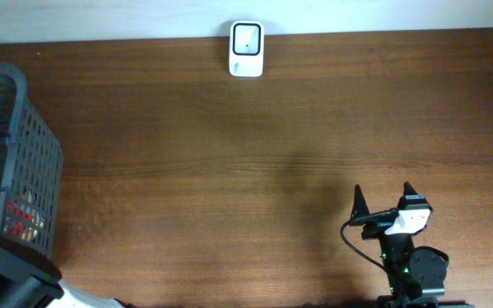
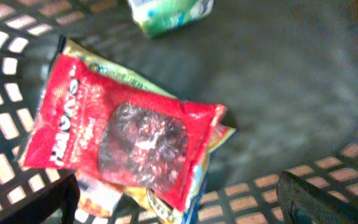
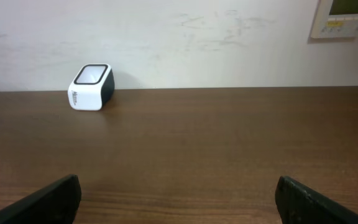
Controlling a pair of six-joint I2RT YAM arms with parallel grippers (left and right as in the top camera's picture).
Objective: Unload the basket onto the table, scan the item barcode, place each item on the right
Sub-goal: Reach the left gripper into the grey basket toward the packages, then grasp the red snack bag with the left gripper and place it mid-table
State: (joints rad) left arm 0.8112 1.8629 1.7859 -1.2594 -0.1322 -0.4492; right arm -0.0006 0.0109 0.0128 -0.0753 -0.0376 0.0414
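1. Dark fingertips [image 2: 36, 199] of the left gripper [image 2: 179, 202] fill the bottom corners of the left wrist view. They stand wide apart with nothing clamped between them, so this gripper is open and empty.
2. Beneath them lies the red snack packet [image 2: 123, 140], flat and tilted on the floor of the grey mesh basket [image 2: 5, 93]. It has white lettering down its left side and a clear window showing dark contents.
3. That packet rests on top of others. A yellow-edged packet [image 2: 225, 132] peeks out along its upper and right sides, and an orange and white packet [image 2: 98, 193] shows at its lower edge.
4. A green and white packet [image 2: 169, 14] lies apart from the pile at the top of the view, partly cut off.
5. From overhead, the basket stands at the left edge of the wooden table [image 1: 229, 171]. The left arm [image 1: 15, 278] shows at the lower left corner beside it, and its gripper cannot be seen from above.
6. The right gripper [image 1: 383, 192] is over the near right part of the table. Its fingers are spread open, empty, and point toward the far edge.
7. The barcode scanner [image 1: 246, 49], white with a dark window on top, sits at the far edge against the wall. It is well apart from both the basket and the right gripper.
8. A pale wall panel [image 3: 344, 18] hangs at the upper right of the right wrist view.
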